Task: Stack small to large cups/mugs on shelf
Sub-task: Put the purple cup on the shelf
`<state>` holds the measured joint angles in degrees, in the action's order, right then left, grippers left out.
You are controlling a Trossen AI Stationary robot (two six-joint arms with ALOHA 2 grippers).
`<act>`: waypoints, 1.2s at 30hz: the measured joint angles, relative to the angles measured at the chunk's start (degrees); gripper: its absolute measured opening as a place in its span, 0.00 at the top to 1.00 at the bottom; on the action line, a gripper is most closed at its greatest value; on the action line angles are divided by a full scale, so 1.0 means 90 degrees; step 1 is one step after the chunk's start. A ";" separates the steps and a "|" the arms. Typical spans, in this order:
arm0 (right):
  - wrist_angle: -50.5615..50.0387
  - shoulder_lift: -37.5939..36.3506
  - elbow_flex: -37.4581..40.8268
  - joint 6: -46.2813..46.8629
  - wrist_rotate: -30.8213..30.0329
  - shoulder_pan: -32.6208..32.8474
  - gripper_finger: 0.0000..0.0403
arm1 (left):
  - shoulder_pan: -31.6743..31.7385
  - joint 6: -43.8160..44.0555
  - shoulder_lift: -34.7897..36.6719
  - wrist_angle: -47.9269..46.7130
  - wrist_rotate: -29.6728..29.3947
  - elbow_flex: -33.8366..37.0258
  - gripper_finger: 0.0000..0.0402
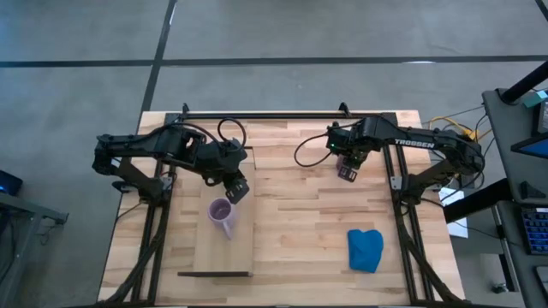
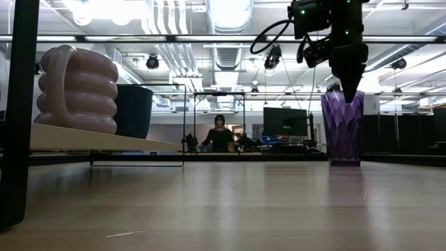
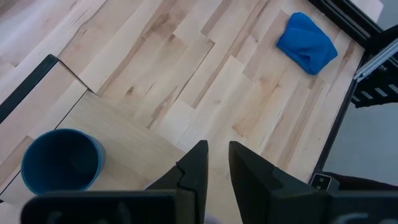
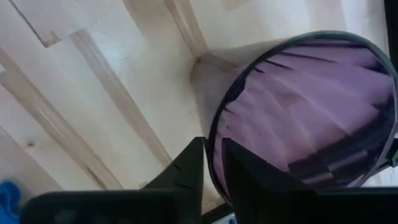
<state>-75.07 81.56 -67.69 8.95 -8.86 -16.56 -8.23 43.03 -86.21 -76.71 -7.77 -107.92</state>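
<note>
The pale lilac mug (image 1: pixel 223 214) stands upright on the light wooden shelf plank (image 1: pixel 224 252), and it also shows in the low view (image 2: pixel 77 87). The small dark blue cup (image 3: pixel 62 168) stands on the plank beside it, farther back (image 2: pixel 134 110). My left gripper (image 1: pixel 238 186) hovers above the plank's far end, slightly open and empty (image 3: pixel 216 163). The dark purple tumbler (image 2: pixel 342 129) stands on the tabletop at the far right. My right gripper (image 1: pixel 347 171) is shut on the tumbler from above. My right gripper holds the tumbler by its rim (image 4: pixel 214 140), one finger inside the tumbler and one outside. The fingers come from above, pointing down (image 2: pixel 346 84). The tumbler stands upright with its base (image 2: pixel 345 162) on the table.
A bright blue cloth (image 1: pixel 365 250) lies on the table near the front right, and it also shows in the left wrist view (image 3: pixel 306 42). Bare slatted tabletop (image 1: pixel 300 214) lies between the shelf and the cloth. A person stands far off in the room behind the table.
</note>
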 joint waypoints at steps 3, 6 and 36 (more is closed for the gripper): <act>0.0000 0.0000 -0.0014 0.0048 0.0121 0.0012 0.95 | 0.0000 0.0000 0.0000 0.0000 0.0000 0.0000 0.88; 0.0009 -0.0006 -0.0172 0.0061 0.0738 0.0126 0.97 | 0.0000 -0.0003 0.0000 -0.0001 0.0000 0.0000 0.88; 0.2320 0.0750 -0.2216 -0.3875 0.3126 0.3518 0.98 | -0.0002 -0.4874 0.0002 0.2749 0.1029 0.0304 0.88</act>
<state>-54.19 88.31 -87.64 -25.93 19.27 15.10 -8.25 -0.84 -86.19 -51.96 1.49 -105.18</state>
